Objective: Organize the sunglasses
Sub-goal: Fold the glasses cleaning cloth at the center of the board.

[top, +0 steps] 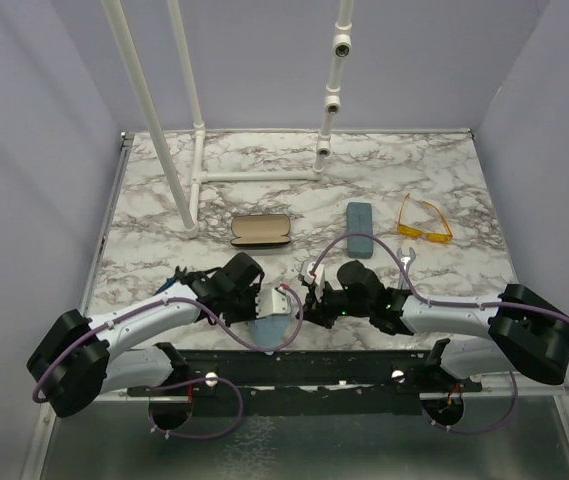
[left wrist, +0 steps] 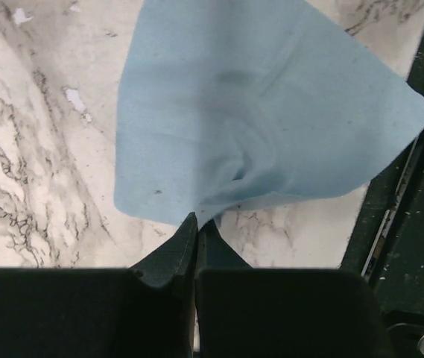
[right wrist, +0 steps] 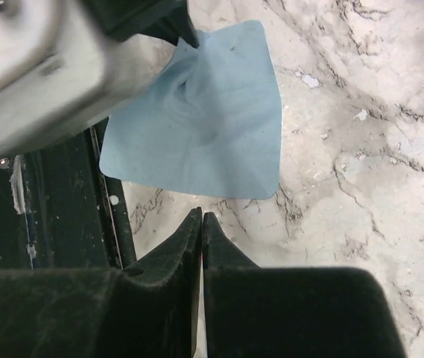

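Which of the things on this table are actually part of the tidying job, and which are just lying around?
Job: yellow-orange sunglasses; blue cloth, pinched in the left gripper, so seemingly in use.
Lying about: open dark case; blue-grey case; white pipe frame.

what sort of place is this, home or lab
Likely a lab robot booth: plain lilac walls box in a marble-look table, a left arm and right arm are bolted at its near edge, and a white pipe frame stands on it.

Blue cloth [left wrist: 256, 112] runs off the left-wrist view's top edge — overhead it is mostly hidden.
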`<state>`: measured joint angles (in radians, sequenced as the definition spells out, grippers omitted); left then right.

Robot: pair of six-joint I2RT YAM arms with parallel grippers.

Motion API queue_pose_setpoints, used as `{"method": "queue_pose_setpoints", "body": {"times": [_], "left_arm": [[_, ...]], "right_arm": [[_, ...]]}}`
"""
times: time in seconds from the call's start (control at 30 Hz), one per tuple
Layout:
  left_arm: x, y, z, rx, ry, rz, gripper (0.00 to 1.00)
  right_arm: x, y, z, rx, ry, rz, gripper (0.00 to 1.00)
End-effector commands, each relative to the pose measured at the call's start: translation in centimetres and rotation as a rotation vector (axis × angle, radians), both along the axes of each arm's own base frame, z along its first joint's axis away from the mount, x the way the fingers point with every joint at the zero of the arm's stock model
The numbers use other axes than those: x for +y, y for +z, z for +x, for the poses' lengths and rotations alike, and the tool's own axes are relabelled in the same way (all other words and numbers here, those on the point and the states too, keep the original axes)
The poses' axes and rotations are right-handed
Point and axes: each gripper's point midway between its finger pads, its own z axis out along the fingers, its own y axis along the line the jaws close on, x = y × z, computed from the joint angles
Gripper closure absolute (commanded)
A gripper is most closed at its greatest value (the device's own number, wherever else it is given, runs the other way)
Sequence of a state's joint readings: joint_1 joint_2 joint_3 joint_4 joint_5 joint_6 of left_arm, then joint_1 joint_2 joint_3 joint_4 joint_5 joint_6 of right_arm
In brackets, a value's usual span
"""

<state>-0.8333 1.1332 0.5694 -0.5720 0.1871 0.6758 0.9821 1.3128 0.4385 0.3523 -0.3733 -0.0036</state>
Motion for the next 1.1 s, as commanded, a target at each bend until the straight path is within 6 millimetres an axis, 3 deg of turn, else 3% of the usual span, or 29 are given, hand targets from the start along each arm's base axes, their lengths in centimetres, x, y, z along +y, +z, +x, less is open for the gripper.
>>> {"method": "queue_pose_setpoints", "body": {"times": [0.0, 0.37, 0.57, 0.73, 0.93, 1.07], "left_arm": [[-0.7, 1.0, 1.1, 0.019, 0.039, -0.029, 1.00], [-0.7, 0.8, 0.8, 0.141, 0.083, 0.009, 1.00], [0.4, 0.3, 0.1, 0.232, 0.068, 0.127, 1.00], [0.8, 0.7, 0.8, 0.204, 0.013, 0.156, 1.00], [3.4, 0.8, 0.8, 0.237, -0.060, 0.247, 1.00], [2.2, 0.4, -0.2, 0.373, -0.020, 0.233, 1.00]], "right_arm": [[0.5, 1.0, -0.3, -0.002, 0.014, 0.061, 0.92], [0.5, 0.2, 0.0, -0.029, 0.008, 0.075, 0.82], [0.9, -0.1, 0.2, -0.053, 0.026, 0.075, 0.74], [0.8, 0.1, 0.5, -0.070, 0.007, 0.096, 0.71], [-0.5, 0.0, 0.7, -0.097, -0.040, 0.091, 0.66], [-1.2, 0.2, 1.4, -0.116, -0.099, 0.081, 0.62]]}}
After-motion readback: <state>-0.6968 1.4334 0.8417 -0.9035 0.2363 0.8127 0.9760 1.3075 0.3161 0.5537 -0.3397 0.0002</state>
